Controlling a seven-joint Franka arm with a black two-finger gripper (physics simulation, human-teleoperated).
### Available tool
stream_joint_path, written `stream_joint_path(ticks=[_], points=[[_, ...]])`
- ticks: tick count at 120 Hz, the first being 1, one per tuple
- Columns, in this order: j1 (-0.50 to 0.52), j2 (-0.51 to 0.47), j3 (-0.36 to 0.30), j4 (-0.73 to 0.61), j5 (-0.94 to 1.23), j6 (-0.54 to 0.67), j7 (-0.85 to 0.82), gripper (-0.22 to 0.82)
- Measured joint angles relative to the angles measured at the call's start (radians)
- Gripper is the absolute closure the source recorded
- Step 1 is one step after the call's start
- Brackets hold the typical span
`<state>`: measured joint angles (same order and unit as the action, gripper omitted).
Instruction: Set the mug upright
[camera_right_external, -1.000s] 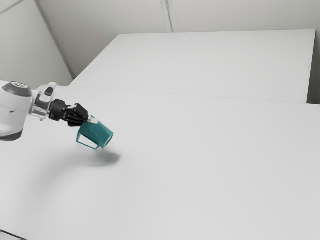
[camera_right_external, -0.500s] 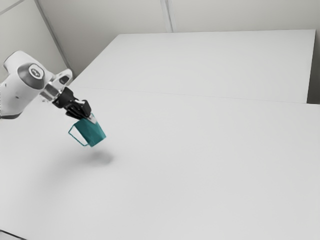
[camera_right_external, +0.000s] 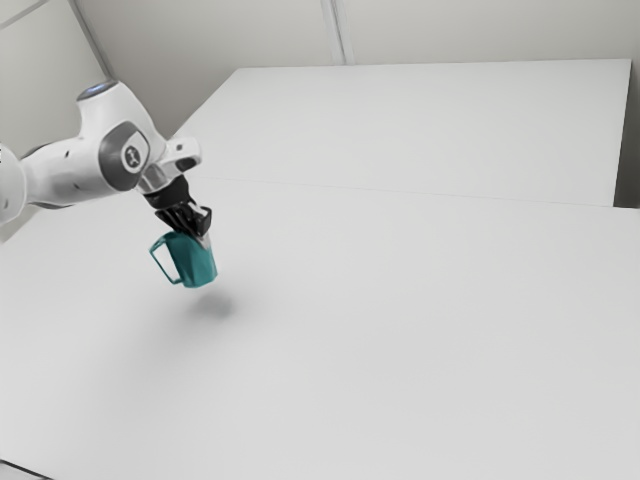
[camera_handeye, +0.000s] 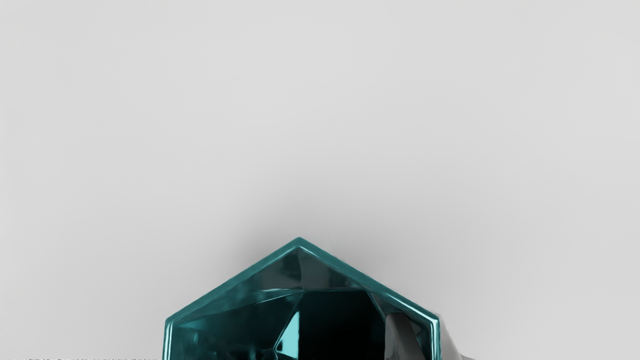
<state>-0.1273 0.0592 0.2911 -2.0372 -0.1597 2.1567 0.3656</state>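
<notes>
No text, label, brand or number is showing legibly. In the exterior view, a small round mark (camera_right_external: 132, 156), dark on white, is sitting on the grey joint cover (camera_right_external: 117, 172) of the white robot arm (camera_right_external: 75, 172). It is appearing too small to read, so whether it is forming a letter, a logo or another sign is staying unclear.

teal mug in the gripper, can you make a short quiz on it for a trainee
1. True or false: the mug is held above the table, not resting on it.
2. Toward which side of the exterior view does the handle point? A) left B) right
3. Fill in: the gripper has one finger inside the mug and the other ____ it.

Key: 1 true; 2 A; 3 outside
</notes>
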Motion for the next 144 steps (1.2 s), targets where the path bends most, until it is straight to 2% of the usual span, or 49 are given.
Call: stream_joint_path(ticks=[48,81,144], points=[[-0.004,0.015,-0.096,-0.046,0.228,0.123,-0.210,0.79],[0.020,0.018,-0.100,-0.097,0.275,0.177,-0.334,0.79],[0.017,0.087,-0.100,-0.094,0.279,0.251,-0.460,0.79]])
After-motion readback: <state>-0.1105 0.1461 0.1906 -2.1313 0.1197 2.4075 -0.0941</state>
